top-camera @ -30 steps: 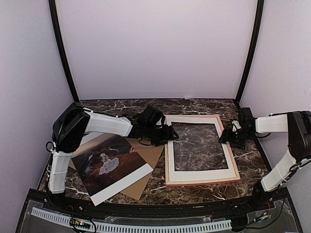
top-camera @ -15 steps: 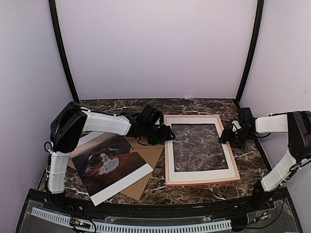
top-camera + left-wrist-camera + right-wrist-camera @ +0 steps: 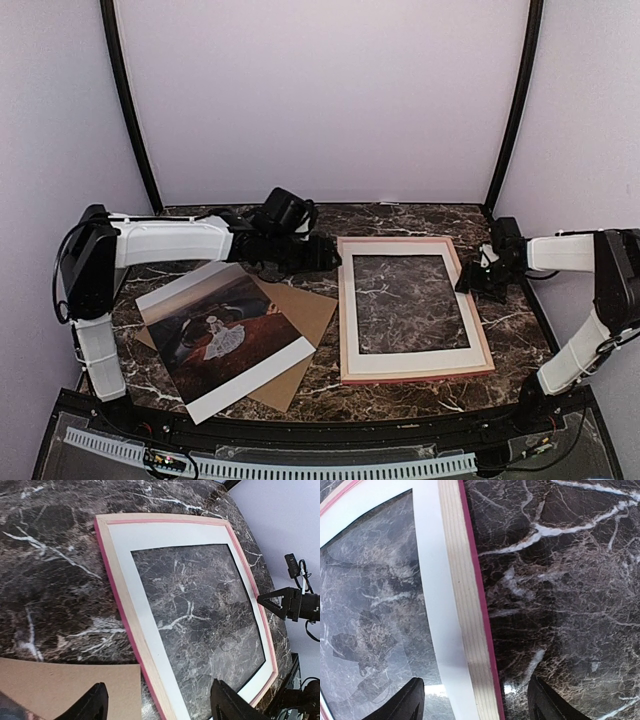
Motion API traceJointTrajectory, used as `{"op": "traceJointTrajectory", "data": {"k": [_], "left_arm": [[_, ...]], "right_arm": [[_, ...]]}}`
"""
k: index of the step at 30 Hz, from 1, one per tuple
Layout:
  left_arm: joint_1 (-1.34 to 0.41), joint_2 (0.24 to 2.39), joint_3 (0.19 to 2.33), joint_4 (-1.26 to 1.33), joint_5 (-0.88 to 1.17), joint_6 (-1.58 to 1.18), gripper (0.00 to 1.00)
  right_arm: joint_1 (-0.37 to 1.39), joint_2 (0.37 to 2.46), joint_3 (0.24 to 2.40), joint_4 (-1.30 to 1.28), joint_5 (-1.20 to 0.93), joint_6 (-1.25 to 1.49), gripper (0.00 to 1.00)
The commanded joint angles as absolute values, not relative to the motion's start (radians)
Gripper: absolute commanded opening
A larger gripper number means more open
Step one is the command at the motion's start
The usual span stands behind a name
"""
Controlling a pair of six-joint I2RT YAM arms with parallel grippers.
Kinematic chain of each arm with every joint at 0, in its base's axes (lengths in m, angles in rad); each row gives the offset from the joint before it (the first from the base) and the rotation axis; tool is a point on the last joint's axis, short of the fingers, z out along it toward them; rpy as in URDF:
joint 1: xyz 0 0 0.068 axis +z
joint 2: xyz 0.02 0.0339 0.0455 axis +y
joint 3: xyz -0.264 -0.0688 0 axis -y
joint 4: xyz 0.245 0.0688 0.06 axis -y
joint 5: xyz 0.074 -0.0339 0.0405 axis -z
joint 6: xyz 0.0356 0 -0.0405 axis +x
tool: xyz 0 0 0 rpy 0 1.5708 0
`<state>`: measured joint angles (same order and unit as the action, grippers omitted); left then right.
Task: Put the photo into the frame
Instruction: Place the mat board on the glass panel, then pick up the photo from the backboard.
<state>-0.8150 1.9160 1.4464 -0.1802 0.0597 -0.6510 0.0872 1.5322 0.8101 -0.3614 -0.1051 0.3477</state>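
Note:
The photo [image 3: 222,335], a dark reddish print with a small white figure, lies face up at the front left, partly over a brown cardboard board [image 3: 305,318]. The pink-railed frame [image 3: 344,310] lies flat in the middle with a white mat [image 3: 410,360] inside it. In the mat's window only marble shows. My left gripper [image 3: 322,254] hangs open just to the left of the frame's left rail [image 3: 125,610], holding nothing. My right gripper [image 3: 470,279] is open above the frame's right rail [image 3: 465,605], with one finger over the mat [image 3: 432,605] and one over the table.
The cardboard board's corner [image 3: 65,690] lies close beside the frame's left rail. The marble table [image 3: 300,225] is closed in by pale walls and two black posts [image 3: 130,110]. The right gripper [image 3: 285,602] shows across the frame in the left wrist view.
My left arm has swung back and to the left, and its gripper has drawn away from the frame's left rail toward the far left. The right gripper has barely shifted.

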Motion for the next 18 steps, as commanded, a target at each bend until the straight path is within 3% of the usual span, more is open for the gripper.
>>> {"op": "traceJointTrajectory", "data": {"k": [1, 7, 10, 18], "left_arm": [[-0.746, 1.736, 1.335, -0.272, 0.025, -0.568, 0.73], [-0.642, 1.508, 1.123, -0.318, 0.012, -0.538, 0.84], [-0.592, 1.425, 1.035, -0.364, -0.006, -0.523, 0.98], [-0.482, 1.223, 0.873, -0.471, 0.062, -0.559, 0.99]], "right_arm": [[0.094, 1.510, 0.847, -0.385, -0.042, 0.325, 0.72], [0.127, 1.411, 0.860, -0.384, -0.047, 0.331, 0.77], [0.179, 1.388, 0.882, -0.392, -0.058, 0.341, 0.79], [0.459, 1.449, 1.004, -0.394, -0.037, 0.385, 0.83]]}}
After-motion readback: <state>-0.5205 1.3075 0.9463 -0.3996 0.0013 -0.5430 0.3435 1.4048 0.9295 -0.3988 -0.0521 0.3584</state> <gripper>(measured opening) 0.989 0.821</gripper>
